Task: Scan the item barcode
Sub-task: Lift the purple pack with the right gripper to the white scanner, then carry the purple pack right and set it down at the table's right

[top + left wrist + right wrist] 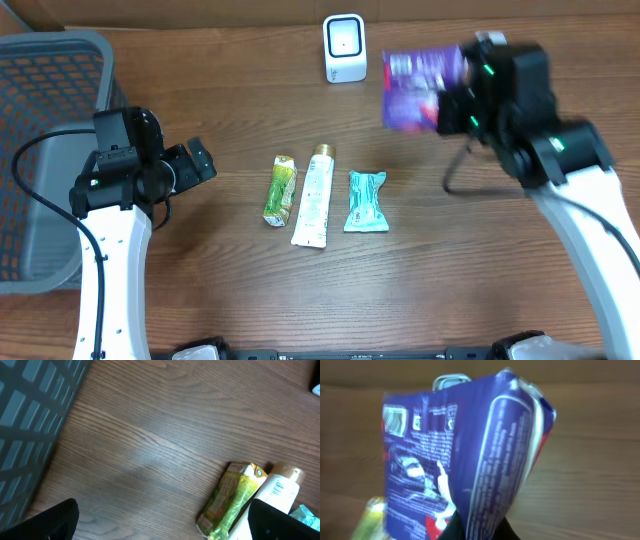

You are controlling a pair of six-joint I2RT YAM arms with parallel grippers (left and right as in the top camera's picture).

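Purple packet (418, 85) pinched in right fingers (481, 529), print too blurred to read, left fingers (50, 521) spread

Table (420, 290): brown wood-grain top, fills all three views, grain running left-right in overhead. Paler tan strip (200, 12) along far edge. Grey mesh basket (60, 45) at left edge. Light even, diffuse; shadows soft, faint sheen on wood.

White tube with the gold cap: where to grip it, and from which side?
Grip the white tube across its narrow body from straight above: it lies flat, cap pointing away from the robot. Farther from the cap is probably safer, since the green packet crowds its cap end.
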